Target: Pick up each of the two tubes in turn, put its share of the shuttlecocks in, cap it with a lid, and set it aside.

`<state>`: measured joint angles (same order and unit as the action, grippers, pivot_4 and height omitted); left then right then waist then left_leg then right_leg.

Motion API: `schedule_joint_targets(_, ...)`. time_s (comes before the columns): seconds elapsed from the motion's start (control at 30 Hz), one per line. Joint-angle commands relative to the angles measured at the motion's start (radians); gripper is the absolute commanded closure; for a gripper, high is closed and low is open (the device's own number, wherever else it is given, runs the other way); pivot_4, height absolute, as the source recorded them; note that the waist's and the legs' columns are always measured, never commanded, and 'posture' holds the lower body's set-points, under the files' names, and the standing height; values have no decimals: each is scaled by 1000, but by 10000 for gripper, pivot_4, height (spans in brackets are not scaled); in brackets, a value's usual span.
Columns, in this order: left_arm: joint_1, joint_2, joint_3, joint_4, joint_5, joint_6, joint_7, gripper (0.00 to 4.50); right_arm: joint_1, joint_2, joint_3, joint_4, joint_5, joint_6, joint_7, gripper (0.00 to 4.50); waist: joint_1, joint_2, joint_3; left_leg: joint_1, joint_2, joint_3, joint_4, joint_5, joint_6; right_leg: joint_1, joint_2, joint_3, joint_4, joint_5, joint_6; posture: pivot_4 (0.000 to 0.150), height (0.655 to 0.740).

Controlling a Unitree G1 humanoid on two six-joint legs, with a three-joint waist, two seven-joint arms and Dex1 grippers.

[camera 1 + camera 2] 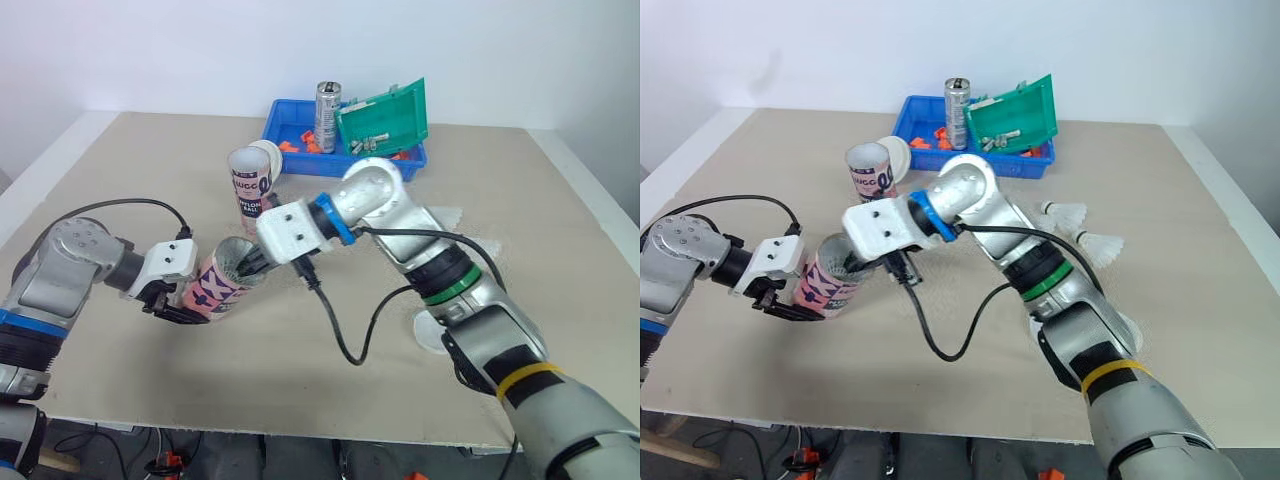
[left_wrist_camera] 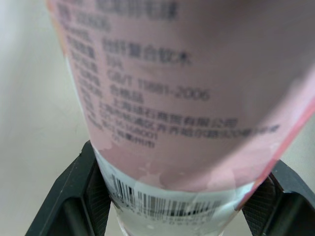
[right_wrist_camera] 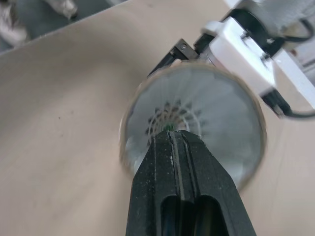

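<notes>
— Where was the tube?
— The pink tube [image 1: 222, 280] lay tilted low over the table [image 1: 120, 180]. The left jaws pinched its barcoded base end, and its open mouth faced the right arm.
— And the right jaws?
— Pressed together, their black tips poked into the mouth, inside the white feather skirt of a shuttlecock [image 3: 211, 103] seated there.
— How would it handle?
— Light, I judged: a thin card wall under a glossy label. Squeezed hard it would go oval, so the stiffer base was the place to grip. Feathers are brittle; better to press near the cork than on the skirt. Two loose shuttlecocks [image 1: 1100, 245] waited well apart
</notes>
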<state>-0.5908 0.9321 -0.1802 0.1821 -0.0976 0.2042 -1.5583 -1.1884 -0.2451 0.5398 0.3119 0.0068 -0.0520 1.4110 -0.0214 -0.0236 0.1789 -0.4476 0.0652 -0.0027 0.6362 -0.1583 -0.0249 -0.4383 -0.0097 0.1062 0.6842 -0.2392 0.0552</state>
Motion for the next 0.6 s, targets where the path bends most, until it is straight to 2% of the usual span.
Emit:
schedule_joint_targets(0.03,0,1,-9,-3,-2,2,0,14274,-52,42,67,68,-75,-89,24,43631,1,0,0,0,0,0,0,0,0,0,0,0,0,0,0,1500,7038)
schedule_joint_targets(0.2,13,4,-1,-18,-7,11,10,14274,-101,166,137,199,-166,-168,-19,43631,-1,0,0,0,0,-1,0,0,0,0,1,-1,0,0,0,1500,7038)
schedule_joint_targets(0.33,29,9,8,-38,-12,21,20,14274,-143,257,114,297,-199,-194,-73,43631,-7,0,0,2,1,0,-1,0,0,0,1,-1,1,0,-1,1500,7038)
schedule_joint_targets(0.5,51,19,23,-62,-19,36,30,14274,-146,255,69,308,-174,-207,-36,43631,-19,-1,0,5,3,-1,-1,0,0,1,4,-1,4,-1,-4,1500,7038)
schedule_joint_targets(0.6,60,21,26,-71,-22,41,38,14274,-133,225,-4,240,-67,-136,47,43631,-19,-1,0,5,3,-1,-1,0,0,1,4,-1,7,-1,-5,1500,7038)
